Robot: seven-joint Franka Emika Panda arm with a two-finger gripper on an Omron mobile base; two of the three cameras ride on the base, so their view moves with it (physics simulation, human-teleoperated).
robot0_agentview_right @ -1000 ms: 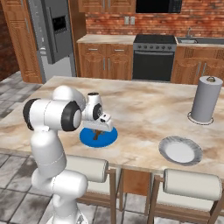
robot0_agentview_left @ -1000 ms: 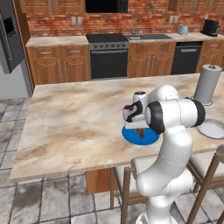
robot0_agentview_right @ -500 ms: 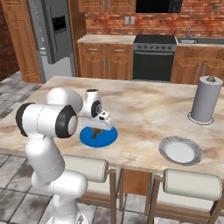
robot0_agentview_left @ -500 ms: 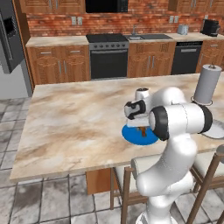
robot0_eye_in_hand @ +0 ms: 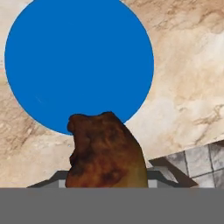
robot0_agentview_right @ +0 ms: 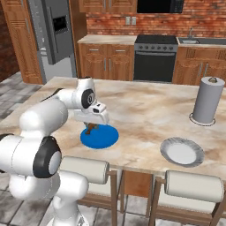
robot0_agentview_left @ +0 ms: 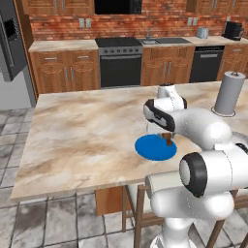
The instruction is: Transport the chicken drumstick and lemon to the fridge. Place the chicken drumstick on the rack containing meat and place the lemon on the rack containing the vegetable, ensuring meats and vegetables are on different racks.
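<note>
the drumstick (robot0_eye_in_hand: 105,151) is looking lumpy and dark brown, its thick rounded end bulging toward the camera in the hand view. it is sitting pinched in the claw (robot0_agentview_left: 167,140), which is pressed together on it and hanging just above the surface (robot0_agentview_left: 87,135). in the right base view the drumstick (robot0_agentview_right: 91,128) is showing as a small brown piece under the claw (robot0_agentview_right: 91,128), lifted off the blue plate (robot0_agentview_right: 99,136).

directly below the claw, the blue plate (robot0_agentview_left: 155,147) is lying flat on the marbled surface, bare and round (robot0_eye_in_hand: 78,61). well off to the claw's side, a grey plate (robot0_agentview_right: 182,152) is resting near the surface's front edge, and beyond it a paper towel roll (robot0_agentview_right: 205,101) is standing upright on its ring base. the same roll (robot0_agentview_left: 229,93) is showing at the far right in the left base view.

past the surface, a black oven (robot0_agentview_left: 120,63) is sitting between wooden cabinets (robot0_agentview_left: 63,72), with a sink (robot0_agentview_left: 164,40) on the far counter. the fridge (robot0_agentview_right: 55,37) is standing tall and grey across the tiled floor (robot0_agentview_left: 29,213), well apart from the claw, its door open. two padded stools (robot0_agentview_right: 190,187) are tucked under the surface's near edge.
</note>
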